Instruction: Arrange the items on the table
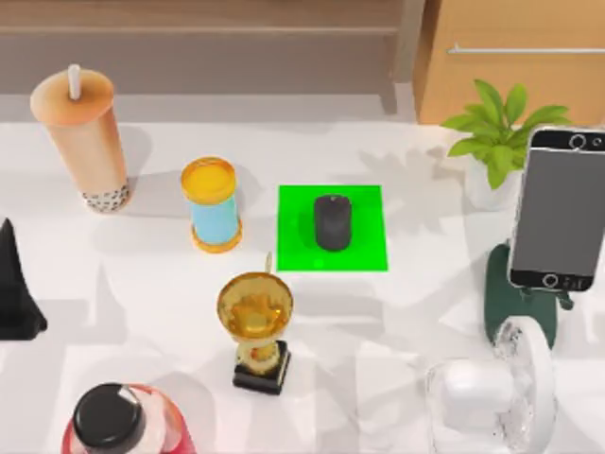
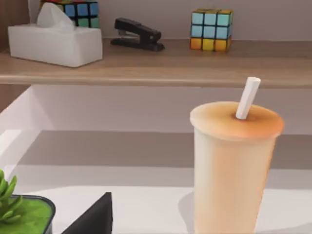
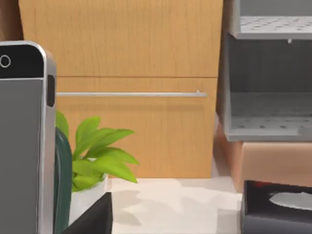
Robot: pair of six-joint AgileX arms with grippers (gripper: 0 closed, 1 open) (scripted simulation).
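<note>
The mouse [image 1: 332, 222] lies on the green mat [image 1: 364, 248] at mid-bench [image 1: 142, 284], and the phone [image 1: 560, 208] leans upright on its dark stand [image 1: 506, 298] at 3 o'clock, just in front of the plant [image 1: 499, 128]. The fan [image 1: 510, 392] stands at 5 o'clock. The cup [image 1: 83, 142] stands upright at 10 o'clock, and it is not in hand, though my left wrist looks straight at it.

A dark wedge of my left claw [image 2: 90, 217] shows near the cup; I cannot tell whether it is spread or pressed together. The same goes for my right claw [image 3: 90, 217], which sits by the phone.

To do this well, I should come in level, take the cup around its middle, below the lid and straw [image 1: 74, 82], and squeeze gently. I should lift it straight up, keep it upright, and steer clear of the can [image 1: 214, 210] at its 4 o'clock and the trophy [image 1: 255, 322] beyond.
</note>
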